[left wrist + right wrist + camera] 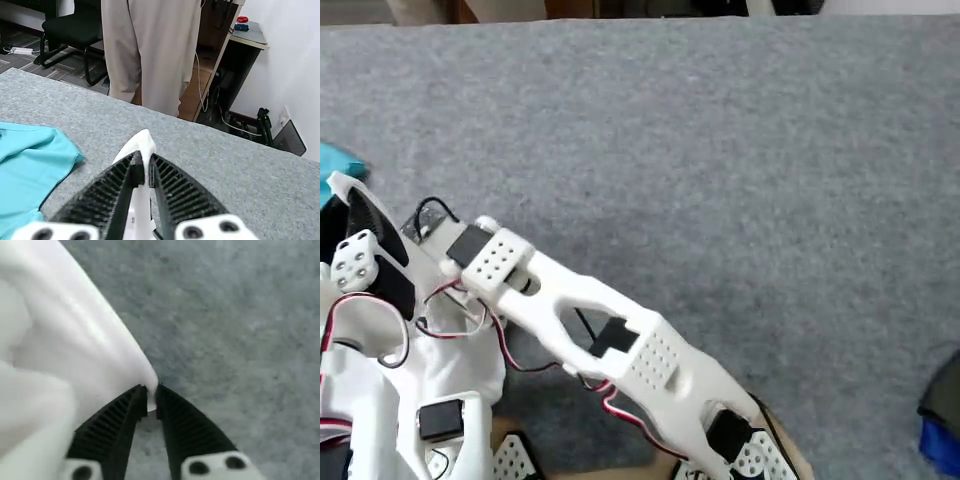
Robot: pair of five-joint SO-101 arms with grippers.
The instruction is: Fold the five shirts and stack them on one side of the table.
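Right now my left gripper (144, 156) is raised and looks out level across the table (720, 150). Its jaws are pressed together on a thin white sliver that pokes up past the tips. I take that sliver for a pinch of the white shirt (60, 335), because the rounded fold at its top reads as cloth, though I cannot be fully sure. My right gripper (150, 391) points down at the grey felt and is likewise clamped, with the same white mass bulging right beside its jaws.

Holding the shirt at two points makes sense to me. With both pinches I can spread it flat before folding, rather than drag it in a bunch. In the high view the white cloth seems heaped at the near left corner, around my arm bases, so I judge it needs carrying out onto the felt.

The teal shirt (30, 160) lies to the left, near the left gripper, and does not look folded. At the right edge sits a dark and blue bundle (942, 412), probably the stack I am building.
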